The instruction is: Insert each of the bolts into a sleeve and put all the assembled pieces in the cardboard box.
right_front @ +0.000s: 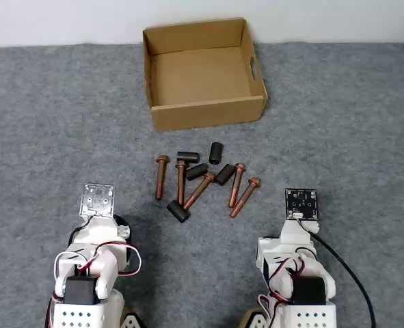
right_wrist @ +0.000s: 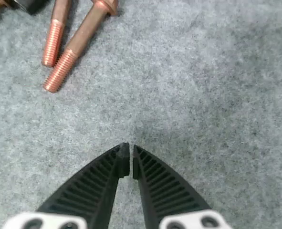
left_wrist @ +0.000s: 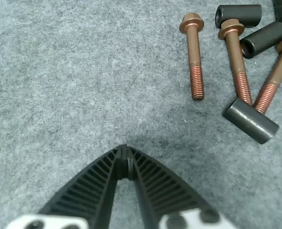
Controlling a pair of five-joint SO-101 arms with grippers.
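Just ahead of our left gripper (left_wrist: 126, 153) and right gripper (right_wrist: 128, 160), both pinched together on nothing, the bolts (right_front: 161, 178) and sleeves (right_front: 178, 211) lie loose between us, the cardboard box (right_front: 208, 113) farther ahead, so we guess work hasn't begun.

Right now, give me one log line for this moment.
bolts loose on mat, none sleeved | sleeves loose among them | cardboard box empty | left jaws shut, empty | right jaws shut, empty
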